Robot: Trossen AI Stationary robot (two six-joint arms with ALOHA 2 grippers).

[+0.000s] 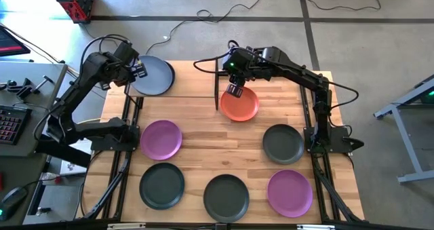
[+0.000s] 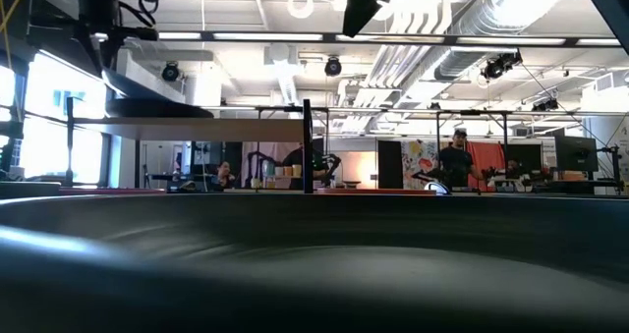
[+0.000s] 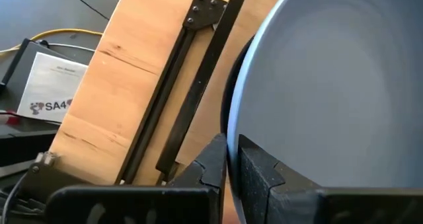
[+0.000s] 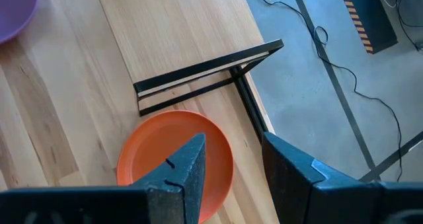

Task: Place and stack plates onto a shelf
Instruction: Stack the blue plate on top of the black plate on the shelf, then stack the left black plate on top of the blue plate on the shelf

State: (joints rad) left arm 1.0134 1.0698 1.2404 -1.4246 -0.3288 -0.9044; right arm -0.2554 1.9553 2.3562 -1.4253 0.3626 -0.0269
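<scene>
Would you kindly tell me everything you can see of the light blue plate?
The light blue plate is round, shallow and matte, with a low raised rim. It lies at the table's far left, on the shelf, apparently atop something dark. The left tool has its fingers either side of the rim; whether they grip is unclear. Nothing lies in it.

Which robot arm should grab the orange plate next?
The right arm, probably. Its right gripper hangs part open high above the orange plate, beside the shelf. The left gripper is busy at the rim of the light blue plate on the shelf.
</scene>
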